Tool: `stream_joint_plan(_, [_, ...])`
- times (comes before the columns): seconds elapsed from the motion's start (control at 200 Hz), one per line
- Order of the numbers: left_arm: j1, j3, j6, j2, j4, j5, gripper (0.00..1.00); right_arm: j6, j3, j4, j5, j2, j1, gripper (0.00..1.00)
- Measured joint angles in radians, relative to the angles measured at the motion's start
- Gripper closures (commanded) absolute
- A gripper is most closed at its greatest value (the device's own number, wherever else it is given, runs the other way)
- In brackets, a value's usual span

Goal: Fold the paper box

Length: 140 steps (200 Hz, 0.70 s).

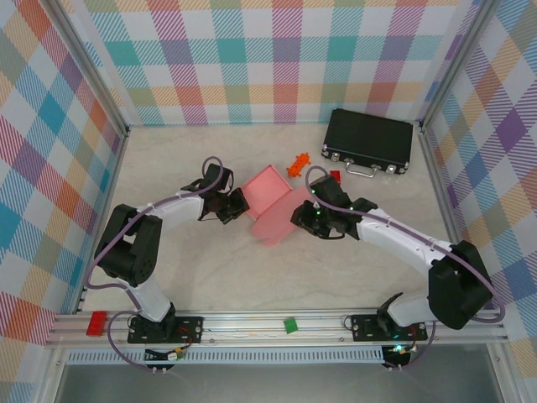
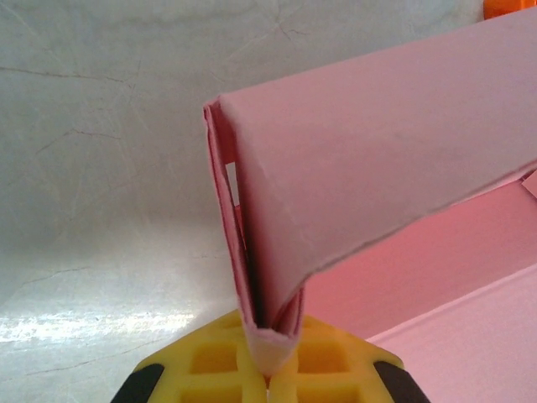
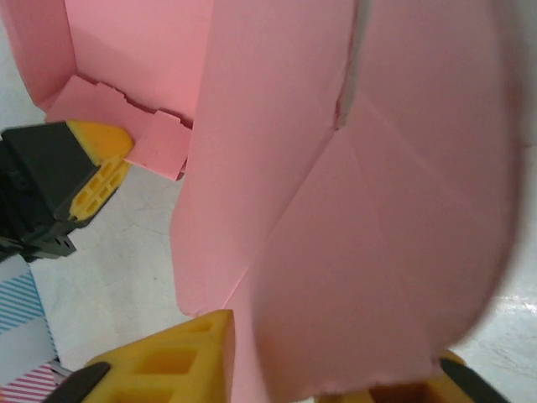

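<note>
Work on the paper box (image 1: 270,201) looked part done: it sat near the middle of the table (image 1: 168,269) as a shallow pink tray with raised walls and a broad flap (image 3: 352,210) hanging off its near-right side. It was near the orange toy (image 1: 298,162) and well apart from the black case (image 1: 369,141). The left gripper (image 1: 236,206) met the tray's left wall, and in the left wrist view its yellow fingers (image 2: 218,361) were drawn narrow, pinching the foot of a doubled-over wall. The right gripper (image 1: 307,215) stood at the flap. In its own view a yellow finger showed on either side of the curved card, but I could not tell whether they pressed it or merely straddled it. The step in hand seemed to be bringing that flap over while the left side anchored the tray. Doing it well would call for a low, firm pinch on the left, so the doubled wall could not spring open. The right arm would need to swing the flap about its crease rather than tug it, since card this thin would likely buckle or drag the tray. The flap's edge should arrive square to the wall.
</note>
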State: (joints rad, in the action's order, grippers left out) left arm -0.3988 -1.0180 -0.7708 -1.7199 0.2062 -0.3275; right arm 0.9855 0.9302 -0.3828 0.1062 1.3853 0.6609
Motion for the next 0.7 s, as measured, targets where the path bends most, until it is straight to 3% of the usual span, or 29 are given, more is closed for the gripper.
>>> stream_joint_plan(0.22, [0.0,0.007,-0.012,0.0,-0.004,0.0,0.8,-0.005,0.02,-0.014,-0.024,0.021,0.008,0.9])
stream_joint_plan(0.7, [0.0,0.047,-0.025,0.038,-0.052,-0.024,0.56,-0.155,0.206,-0.215,-0.084,0.069,-0.014,0.96])
